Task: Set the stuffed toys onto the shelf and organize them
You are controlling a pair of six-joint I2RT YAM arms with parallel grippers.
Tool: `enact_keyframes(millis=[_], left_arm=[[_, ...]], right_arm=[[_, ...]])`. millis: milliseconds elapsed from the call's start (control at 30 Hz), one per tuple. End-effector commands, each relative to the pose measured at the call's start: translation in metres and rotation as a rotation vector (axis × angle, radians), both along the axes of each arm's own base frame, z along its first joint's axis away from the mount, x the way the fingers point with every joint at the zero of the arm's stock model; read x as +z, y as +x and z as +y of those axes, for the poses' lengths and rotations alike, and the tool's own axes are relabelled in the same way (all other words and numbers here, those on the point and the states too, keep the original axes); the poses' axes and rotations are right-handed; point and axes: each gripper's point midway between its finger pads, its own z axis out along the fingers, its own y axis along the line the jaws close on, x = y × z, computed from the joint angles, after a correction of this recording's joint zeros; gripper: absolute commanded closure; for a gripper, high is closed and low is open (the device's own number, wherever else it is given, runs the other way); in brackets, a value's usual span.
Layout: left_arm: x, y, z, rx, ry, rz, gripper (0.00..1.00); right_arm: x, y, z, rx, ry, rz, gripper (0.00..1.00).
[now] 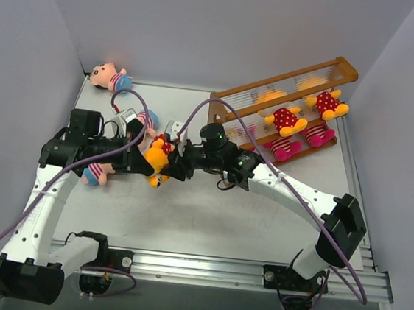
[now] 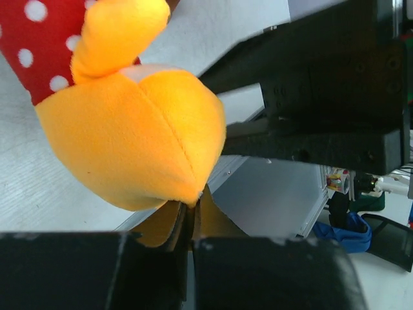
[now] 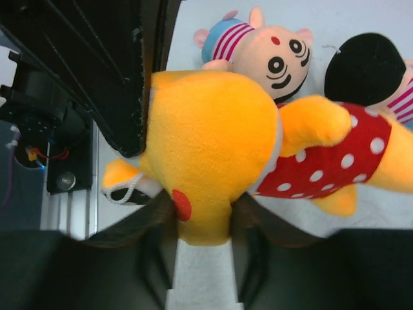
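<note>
Left of the surface's (image 1: 206,229) middle, the left gripper (image 2: 188,223) is pinched tight on a thin yellow flap at the edge of a yellow bear's (image 3: 206,142) head. Opposite it, the right gripper (image 3: 204,216) is closing its fingers around the same head, not yet clasping it. The bear's red polka-dot body trails out sideways. Just beyond it, a peach-faced boy doll (image 3: 271,55) and a black-haired doll (image 3: 368,68) lie on the surface. Well to the right, the wooden shelf (image 1: 347,69) carries two more yellow bears (image 1: 288,121) and magenta-limbed dolls (image 1: 282,148). Another boy doll (image 1: 110,78) lies at the far left corner.
</note>
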Motion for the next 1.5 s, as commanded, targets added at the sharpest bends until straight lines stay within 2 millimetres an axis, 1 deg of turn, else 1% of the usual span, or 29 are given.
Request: enact_keyframes(millis=[0, 33, 67, 133, 167, 233, 267, 300, 367, 433, 467, 500, 533, 567, 600, 633, 667, 700, 733, 767, 800, 833, 933, 1133, 1167, 1233, 1267, 1400, 1467], left_arm=[[0.008, 0.001, -0.001, -0.030, 0.002, -0.066, 0.97], [0.007, 0.003, 0.000, -0.021, 0.013, -0.068, 0.97], [0.005, 0.007, 0.004, 0.003, 0.040, -0.076, 0.92], [0.006, 0.011, 0.008, 0.026, 0.064, -0.100, 0.74], [0.008, 0.016, 0.013, 0.058, 0.092, -0.133, 0.56], [0.013, 0.022, 0.018, 0.096, 0.120, -0.183, 0.40], [0.022, 0.024, 0.021, 0.116, 0.128, -0.235, 0.31], [0.024, 0.029, 0.027, 0.149, 0.155, -0.266, 0.23], [0.037, 0.032, 0.033, 0.191, 0.167, -0.349, 0.16], [0.041, 0.035, 0.039, 0.235, 0.188, -0.402, 0.14], [0.051, 0.035, 0.041, 0.255, 0.181, -0.463, 0.13], [0.046, 0.035, 0.042, 0.262, 0.183, -0.468, 0.12], [0.047, 0.035, 0.043, 0.273, 0.178, -0.490, 0.10], [0.054, 0.033, 0.044, 0.283, 0.164, -0.547, 0.09], [0.054, 0.033, 0.044, 0.288, 0.161, -0.567, 0.08], [0.043, 0.032, 0.044, 0.287, 0.162, -0.557, 0.06], [0.049, 0.030, 0.044, 0.292, 0.149, -0.607, 0.06], [0.048, 0.029, 0.044, 0.293, 0.145, -0.618, 0.05], [0.039, 0.029, 0.043, 0.291, 0.146, -0.609, 0.05], [0.040, 0.028, 0.041, 0.284, 0.136, -0.631, 0.04], [0.037, 0.028, 0.040, 0.281, 0.135, -0.633, 0.04], [0.030, 0.028, 0.039, 0.275, 0.137, -0.626, 0.04], [0.028, 0.031, 0.037, 0.270, 0.134, -0.657, 0.03], [0.029, 0.037, 0.030, 0.259, 0.103, -0.733, 0.03], [0.035, 0.039, 0.028, 0.260, 0.090, -0.765, 0.03], [0.033, 0.041, 0.024, 0.249, 0.080, -0.776, 0.03], [0.038, 0.042, 0.022, 0.245, 0.066, -0.808, 0.03], [0.038, 0.045, 0.014, 0.223, 0.052, -0.832, 0.03], [0.034, 0.048, 0.014, 0.228, 0.067, -0.835, 0.02]], right_arm=[[0.027, -0.004, 0.010, 0.027, 0.084, -0.022, 0.78], [0.028, -0.004, 0.010, 0.022, 0.089, -0.012, 0.92], [0.029, -0.006, 0.009, 0.018, 0.093, -0.002, 0.98], [0.033, -0.005, 0.008, -0.013, 0.107, 0.026, 1.00], [0.035, -0.005, 0.007, -0.024, 0.111, 0.036, 1.00], [0.038, -0.004, 0.007, -0.057, 0.119, 0.075, 1.00], [0.040, -0.004, 0.006, -0.077, 0.127, 0.103, 1.00], [0.043, -0.002, 0.005, -0.102, 0.134, 0.120, 1.00], [0.043, 0.005, 0.004, -0.191, 0.140, 0.189, 1.00], [0.044, 0.014, 0.002, -0.297, 0.141, 0.267, 1.00], [0.045, 0.018, 0.000, -0.333, 0.143, 0.290, 1.00], [0.044, 0.020, -0.001, -0.371, 0.138, 0.326, 1.00], [0.048, 0.023, -0.002, -0.405, 0.151, 0.347, 1.00], [0.051, 0.026, -0.003, -0.451, 0.173, 0.399, 1.00], [0.054, 0.028, -0.003, -0.471, 0.186, 0.424, 1.00], [0.060, 0.031, -0.004, -0.491, 0.206, 0.445, 1.00], [0.064, 0.032, -0.003, -0.506, 0.221, 0.470, 1.00], [0.066, 0.033, -0.003, -0.523, 0.233, 0.511, 1.00], [0.071, 0.035, -0.002, -0.528, 0.247, 0.529, 1.00], [0.076, 0.036, -0.001, -0.532, 0.261, 0.544, 1.00], [0.079, 0.036, 0.001, -0.536, 0.272, 0.572, 1.00], [0.081, 0.037, 0.001, -0.540, 0.279, 0.583, 1.00], [0.090, 0.041, 0.001, -0.546, 0.312, 0.616, 1.00], [0.093, 0.040, 0.004, -0.526, 0.336, 0.657, 1.00], [0.093, 0.039, 0.005, -0.521, 0.340, 0.672, 1.00], [0.093, 0.039, 0.007, -0.517, 0.350, 0.683, 1.00], [0.094, 0.039, 0.007, -0.514, 0.355, 0.691, 1.00], [0.102, 0.039, 0.009, -0.495, 0.389, 0.703, 1.00], [0.100, 0.039, 0.012, -0.485, 0.390, 0.716, 1.00]])
